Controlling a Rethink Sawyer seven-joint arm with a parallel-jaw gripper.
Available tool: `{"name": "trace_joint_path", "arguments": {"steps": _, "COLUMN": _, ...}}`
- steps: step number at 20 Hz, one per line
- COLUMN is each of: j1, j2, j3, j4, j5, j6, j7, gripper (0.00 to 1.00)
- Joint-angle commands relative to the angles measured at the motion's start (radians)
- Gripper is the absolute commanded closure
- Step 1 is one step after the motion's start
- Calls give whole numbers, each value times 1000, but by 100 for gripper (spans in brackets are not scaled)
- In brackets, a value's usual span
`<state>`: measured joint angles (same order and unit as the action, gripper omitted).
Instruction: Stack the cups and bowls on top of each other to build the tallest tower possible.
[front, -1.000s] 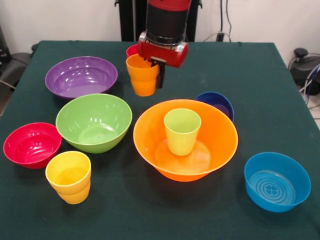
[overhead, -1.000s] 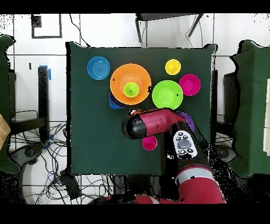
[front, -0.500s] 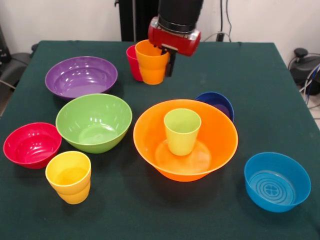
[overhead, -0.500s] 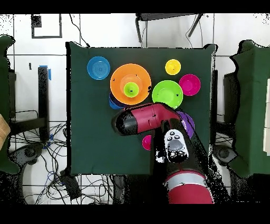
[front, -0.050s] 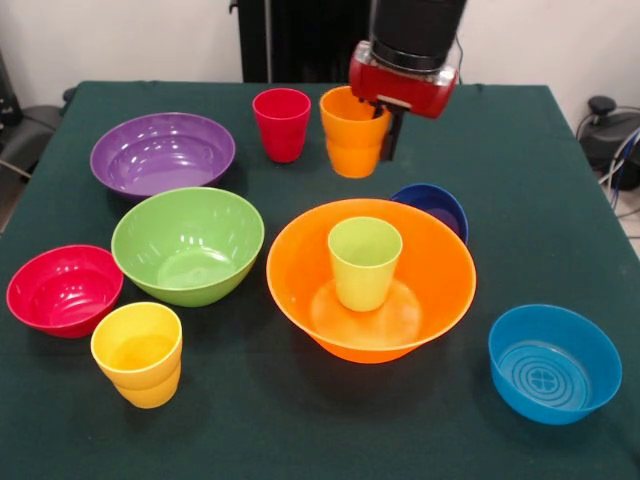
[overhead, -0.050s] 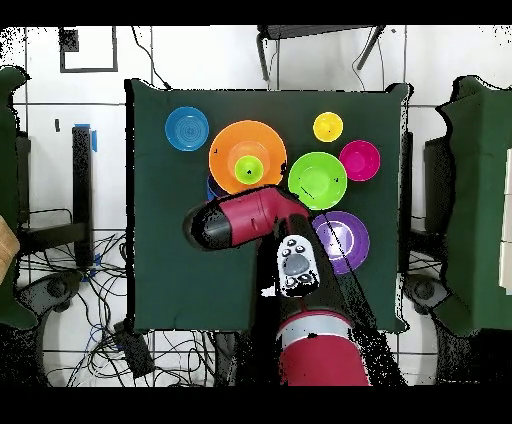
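My gripper (front, -0.050s: 377, 118) is shut on the rim of the orange cup (front, -0.050s: 353, 135) and holds it upright at the back of the table, right of the red cup (front, -0.050s: 282, 122). One black finger shows outside the cup's right wall. In front of them stands the large orange bowl (front, -0.050s: 440, 290) with the light green cup (front, -0.050s: 365, 262) upright inside it. The dark blue bowl (front, -0.050s: 437, 205) sits behind its right rim. In the overhead view the arm (overhead, -0.050s: 235, 220) hides the gripper and the orange cup, beside the orange bowl (overhead, -0.050s: 225, 145).
The purple bowl (front, -0.050s: 162, 152), lime green bowl (front, -0.050s: 187, 243) and red bowl (front, -0.050s: 64, 288) stand at the left. A yellow cup (front, -0.050s: 137, 352) is at the front left and the light blue bowl (front, -0.050s: 553, 362) at the front right.
In the front view the gripper has carried the orange cup to the right, away from the red cup, which now shows in full. Nothing else has moved.
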<state>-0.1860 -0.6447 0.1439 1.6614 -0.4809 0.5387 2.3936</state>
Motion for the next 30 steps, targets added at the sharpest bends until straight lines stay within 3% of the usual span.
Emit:
{"name": "trace_joint_path", "arguments": {"steps": 1, "j1": 44, "j2": 84, "j3": 23, "j4": -137, "j5": 47, "j6": 65, "j7": 60, "gripper": 100}}
{"name": "trace_joint_path", "arguments": {"steps": 6, "j1": 63, "j2": 84, "j3": 8, "j4": -187, "j5": 73, "j6": 116, "j7": 39, "gripper": 100}}
{"name": "trace_joint_path", "arguments": {"steps": 13, "j1": 90, "j2": 51, "j3": 5, "j4": -158, "j5": 126, "j6": 132, "j7": 50, "gripper": 100}}
{"name": "trace_joint_path", "arguments": {"steps": 23, "j1": 136, "j2": 105, "j3": -21, "j4": -220, "j5": 168, "j6": 131, "j7": 69, "gripper": 100}}
{"name": "trace_joint_path", "arguments": {"steps": 30, "j1": 158, "j2": 181, "j3": -39, "j4": -324, "j5": 176, "j6": 118, "j7": 61, "gripper": 100}}
